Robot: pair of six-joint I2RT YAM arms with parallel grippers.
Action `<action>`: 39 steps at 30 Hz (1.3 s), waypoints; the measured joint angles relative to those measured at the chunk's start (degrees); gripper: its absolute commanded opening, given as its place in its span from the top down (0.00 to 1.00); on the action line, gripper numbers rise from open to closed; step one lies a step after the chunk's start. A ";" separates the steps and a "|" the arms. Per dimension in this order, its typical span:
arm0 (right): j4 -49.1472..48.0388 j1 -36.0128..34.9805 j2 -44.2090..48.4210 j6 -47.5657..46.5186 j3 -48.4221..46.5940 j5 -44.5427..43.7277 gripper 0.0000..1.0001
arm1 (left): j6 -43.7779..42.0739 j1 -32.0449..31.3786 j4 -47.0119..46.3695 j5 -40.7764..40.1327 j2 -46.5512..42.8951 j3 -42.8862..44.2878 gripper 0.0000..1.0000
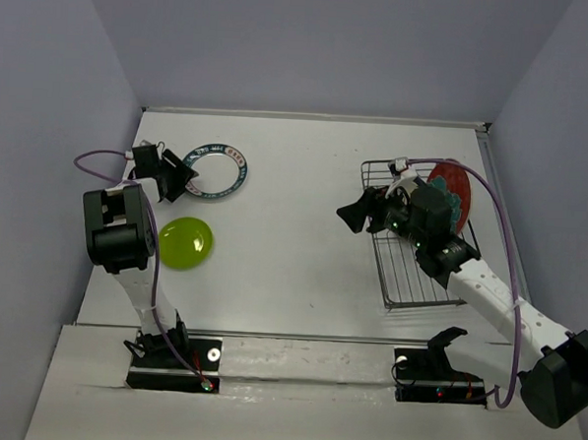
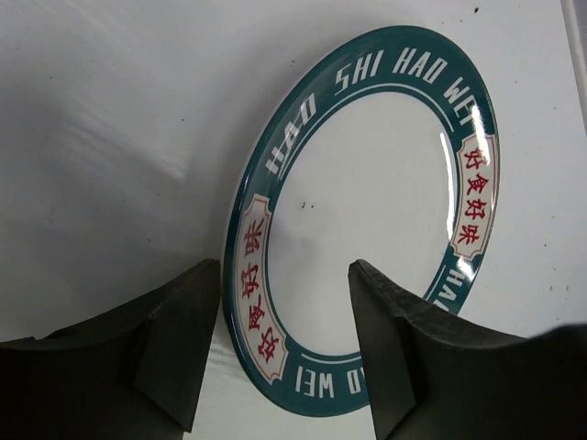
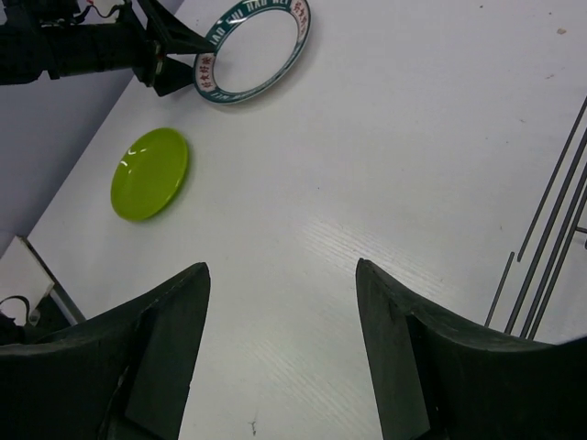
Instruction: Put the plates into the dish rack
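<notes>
We've got the left gripper [image 2: 284, 353] spread astride the near rim of the lettered plate [image 2: 367, 211], flat on the table [image 1: 306, 181] at far left, so we'd sink one finger inside before pinching, while the right gripper [image 1: 353, 215] gapes empty beside the dish rack [image 1: 409, 275].

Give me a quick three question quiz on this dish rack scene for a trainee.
1. True or false: the lime green plate is already in the dish rack.
2. Which plate is the left hand at? A: red wave plate. B: white plate with green lettered rim. C: gold plate.
3. Short answer: what does the right hand hold?

Key: 1 false, it lies on the table. 2 B. 3 Nothing, it is open.
</notes>
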State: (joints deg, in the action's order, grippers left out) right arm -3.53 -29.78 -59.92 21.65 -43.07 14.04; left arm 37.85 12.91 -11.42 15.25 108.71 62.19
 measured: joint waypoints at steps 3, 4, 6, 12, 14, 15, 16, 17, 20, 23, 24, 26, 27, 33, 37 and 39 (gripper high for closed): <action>-0.07 0.00 -0.20 0.48 0.00 0.15 0.30 | 1.03 0.00 -2.12 1.53 1.07 0.00 0.57; -0.13 0.00 -0.26 0.57 0.00 0.20 0.31 | 1.60 0.00 -2.80 1.77 1.49 -0.02 0.63; -0.44 0.00 -0.59 0.92 0.00 0.39 0.31 | 2.56 0.09 -4.37 2.73 2.45 -0.22 0.75; -0.63 -0.70 -1.75 2.25 0.00 1.01 0.32 | 5.03 0.22 -8.57 6.78 3.82 -0.68 0.94; -0.76 -0.92 -1.92 2.75 -0.07 1.07 0.32 | 5.09 0.20 -10.10 7.48 3.28 -0.70 0.94; -0.79 -1.03 -2.19 3.10 -0.26 1.11 0.32 | 5.09 0.13 -10.19 7.54 2.93 -0.90 0.94; -0.83 -1.07 -2.45 3.34 -0.39 1.22 0.31 | 5.18 -0.07 -10.27 7.52 2.40 -1.33 0.94; -0.83 -1.20 -3.08 3.74 -0.81 1.27 0.30 | 5.29 -0.17 -10.27 7.54 1.88 -1.81 0.94; -0.81 -1.51 -5.01 4.42 -2.14 1.53 0.27 | 6.05 -0.98 -10.23 7.72 -1.70 -4.48 0.94; -0.90 -1.95 -7.74 5.35 -4.81 2.16 0.22 | 7.96 -3.19 -10.64 8.48 -8.37 -7.82 0.94; -0.90 -2.14 -9.16 5.86 -6.27 2.62 0.20 | 8.52 -4.07 -11.10 8.92 -10.49 -8.55 0.94; -1.01 -2.21 -11.08 6.62 -8.39 3.54 0.15 | 10.01 -7.04 -13.05 10.03 -16.79 -10.51 0.94; -1.01 -2.21 -12.00 6.78 -9.46 3.96 0.13 | 10.54 -8.48 -13.77 10.67 -19.56 -11.10 0.94; 0.00 -2.21 -13.79 7.74 -13.27 4.31 0.08 | 11.82 -17.55 -17.88 14.88 -35.12 -16.20 0.94; 0.68 -2.21 -13.64 7.74 -15.28 3.67 0.08 | 11.74 -19.47 -18.53 17.42 -41.48 -20.06 0.94; 1.18 -2.21 -13.25 7.72 -15.56 2.38 0.09 | 11.69 -19.58 -18.38 18.45 -42.64 -21.35 0.94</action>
State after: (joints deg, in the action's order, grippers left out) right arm -2.35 -31.99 -73.17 29.36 -58.63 16.43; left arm 49.54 -6.68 -29.80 33.69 66.06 40.84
